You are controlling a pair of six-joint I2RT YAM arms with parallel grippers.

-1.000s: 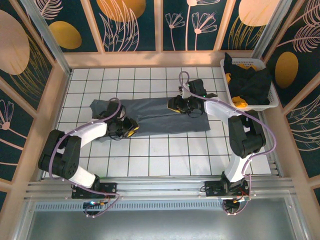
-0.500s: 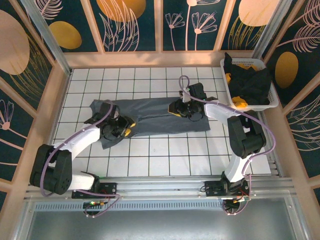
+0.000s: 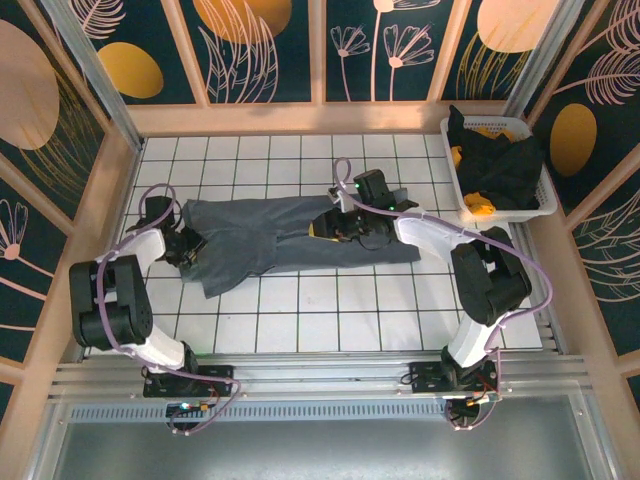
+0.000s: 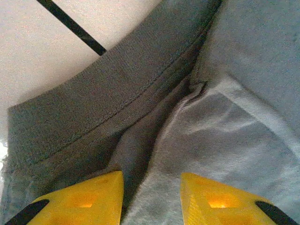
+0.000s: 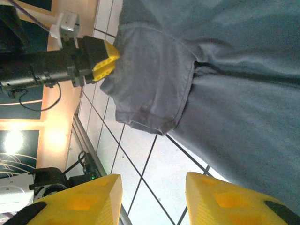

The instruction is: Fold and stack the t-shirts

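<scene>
Presently the grey shirt (image 3: 300, 235) lies across the table centre, long axis running 9 to 3 o'clock. It is creased, with one sleeve splayed toward 7 o'clock.

The right gripper (image 3: 335, 225) hovers above the middle of the shirt's width, near mid-length. Its jaws stand apart, with bare tile in the gap and nothing between them. The left gripper (image 3: 185, 245) is at the 9 o'clock end, jaws also apart and pressed close over a ribbed band (image 4: 93, 108). Cloth lies across the gap, but no pinch is evident.

Judgement: the step in hand is flattening and squaring the shirt ahead of the next fold. Each gripper should take a single layer at an edge, not a bunch. The two should draw apart evenly to clear the creases and tuck the stray sleeve inward before folding further.

The table (image 3: 300, 320) is white gridded tile, flat and dry-looking, boxed by patterned walls. A white basket (image 3: 547, 205) at 2 o'clock holds a black shirt (image 3: 500, 165) and an orange one (image 3: 480, 207), both unfolded.
</scene>
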